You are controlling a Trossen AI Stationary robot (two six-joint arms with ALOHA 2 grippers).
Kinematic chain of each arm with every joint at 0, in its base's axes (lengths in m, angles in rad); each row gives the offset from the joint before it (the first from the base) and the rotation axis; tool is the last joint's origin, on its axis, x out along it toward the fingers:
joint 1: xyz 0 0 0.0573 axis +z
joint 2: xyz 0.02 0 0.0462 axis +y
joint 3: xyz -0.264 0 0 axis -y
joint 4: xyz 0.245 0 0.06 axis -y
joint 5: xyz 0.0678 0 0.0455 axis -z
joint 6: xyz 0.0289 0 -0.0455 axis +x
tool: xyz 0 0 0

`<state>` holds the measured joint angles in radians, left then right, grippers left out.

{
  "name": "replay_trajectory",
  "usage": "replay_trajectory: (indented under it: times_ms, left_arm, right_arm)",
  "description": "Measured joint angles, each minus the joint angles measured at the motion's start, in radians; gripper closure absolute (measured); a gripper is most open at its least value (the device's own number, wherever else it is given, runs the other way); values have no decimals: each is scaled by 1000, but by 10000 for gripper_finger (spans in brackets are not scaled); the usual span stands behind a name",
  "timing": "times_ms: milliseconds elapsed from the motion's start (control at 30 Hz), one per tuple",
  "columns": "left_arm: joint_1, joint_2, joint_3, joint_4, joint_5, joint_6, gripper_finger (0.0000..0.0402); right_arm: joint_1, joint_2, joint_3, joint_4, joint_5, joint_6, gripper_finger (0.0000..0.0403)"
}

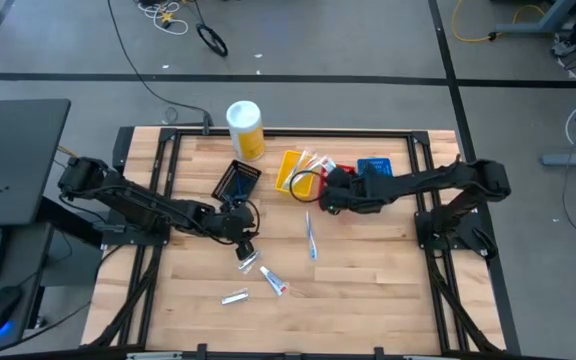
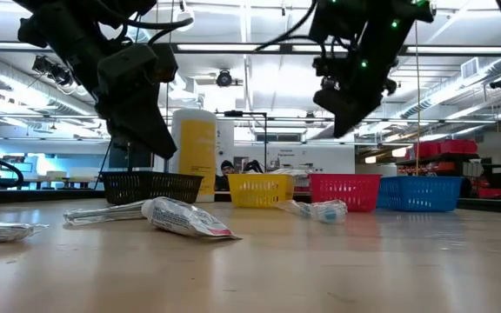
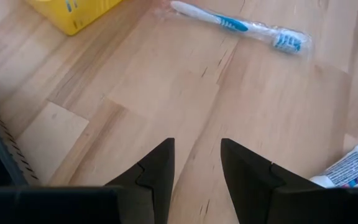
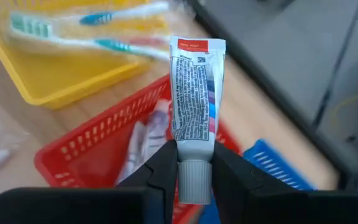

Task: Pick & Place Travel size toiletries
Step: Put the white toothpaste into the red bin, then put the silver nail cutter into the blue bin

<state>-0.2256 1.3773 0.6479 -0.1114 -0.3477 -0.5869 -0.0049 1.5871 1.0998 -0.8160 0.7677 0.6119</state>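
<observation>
The bench (image 1: 368, 290) is a pale wooden top, and along its far side stand a tall yellow canister (image 1: 245, 128) and four small baskets: a black basket (image 1: 236, 181), a yellow basket (image 1: 299, 170) with toothbrushes in it, a red basket (image 4: 92, 149) and a blue basket (image 1: 375, 166).

The right gripper (image 4: 194, 165) hangs over the red basket, clenched on the cap end of a white toothpaste tube (image 4: 195, 93). The tube's long axis runs straight out from the gripper, away from the wrist, and the basket's open mouth lies directly beneath it (so the coming move looks like a plain lowering and letting go, with no sideways travel needed). At least one wrapped item already lies inside that basket.

The left gripper (image 3: 197, 168) is released and empty, its fingers parted over bare wood near the bench's middle. Closest to it lies a small clear-wrapped item, just beside one finger and off to its side. A wrapped blue-and-white toothbrush (image 3: 238, 25) lies farther ahead, its length set crosswise to the gripper. A further tube (image 1: 274, 281) and a small wrapped item (image 1: 234, 296) rest nearer the front edge, on the left arm's side.
</observation>
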Motion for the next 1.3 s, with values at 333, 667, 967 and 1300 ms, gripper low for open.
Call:
replay_trajectory:
  times_ms: [333, 667, 967, 1300]
  left_arm:
    - [0, 0, 0, -2, 1, 0, 264]
    - [0, 0, 0, -2, 1, 19, 264]
    - [0, 0, 0, -1, -3, 23, 264]
    - [0, 0, 0, 11, -34, 31, 264]
  right_arm:
    - [-92, 0, -132, 89, -196, 12, 303]
    - [-146, 0, -195, 169, -220, 1, 233]
    - [-78, -24, -195, 297, -242, -80, 229]
    - [49, -43, -194, 708, -621, -166, 229]
